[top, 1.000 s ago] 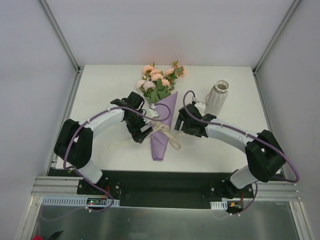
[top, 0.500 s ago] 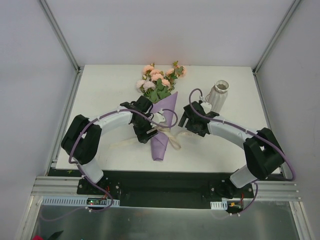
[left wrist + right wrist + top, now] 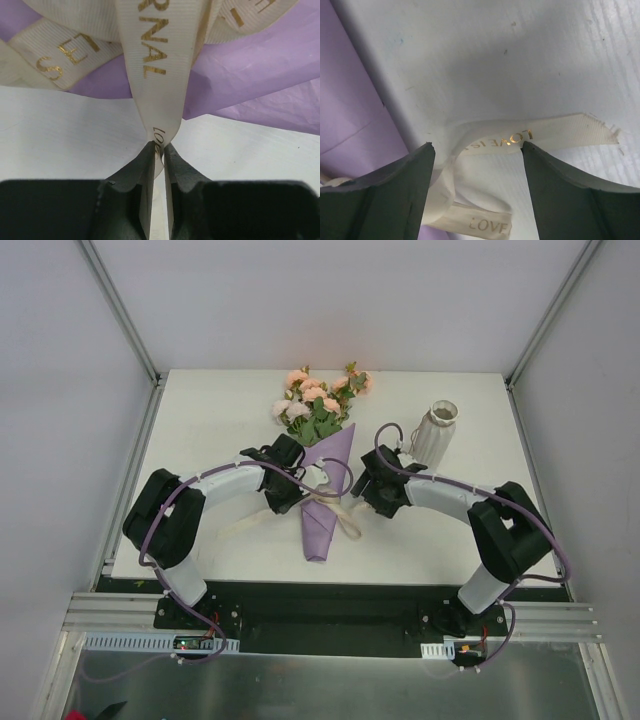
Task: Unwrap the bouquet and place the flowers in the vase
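One bouquet (image 3: 325, 502) is lying on the table (image 3: 200, 420), with one vase (image 3: 435, 433) standing just to its right. The left gripper (image 3: 159, 147) is pinching the cream ribbon (image 3: 152, 75); the right gripper (image 3: 477, 150) is gaping wide around a loose tail of it, perhaps not touching.

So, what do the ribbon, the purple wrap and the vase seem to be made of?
Ribbon: looks like woven fabric, cream, matte, with fine cross ribs and shiny gold printed letters; its cut end frays.
Wrap: probably thin matte paper, purple, with soft creases.
Vase: off-white, ribbed, dull surface; perhaps ceramic, but too small to be sure.
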